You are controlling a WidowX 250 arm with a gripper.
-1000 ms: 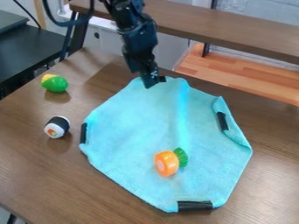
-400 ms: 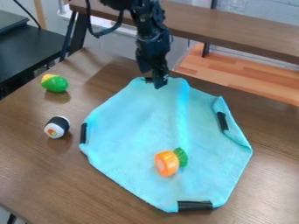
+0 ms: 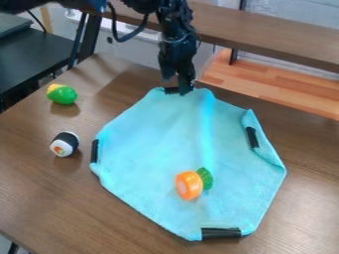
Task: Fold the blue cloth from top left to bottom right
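Above the top edge of the blue cloth hangs my gripper [image 3: 176,86], its two fingers apart and pointing down by the black strip [image 3: 171,91] on that corner. Whether they touch the cloth I cannot tell. The light blue cloth [image 3: 159,144] lies spread on the table, with more black strips at its left, right and bottom corners. Its right edge is turned over a little. On the lower middle of the cloth rests an orange toy piece [image 3: 189,185] with a green end.
Left of the cloth, on the brown table [image 3: 132,213], are a black-and-white sushi toy [image 3: 65,144] and a green-and-yellow toy [image 3: 62,94]. A brown ledge [image 3: 265,37] runs behind the table, and a dark surface [image 3: 33,57] stands at the far left.
The gripper has moved right along the cloth's top edge, and down a little. The black strip at the top corner now shows. Cloth and toys have stayed put.
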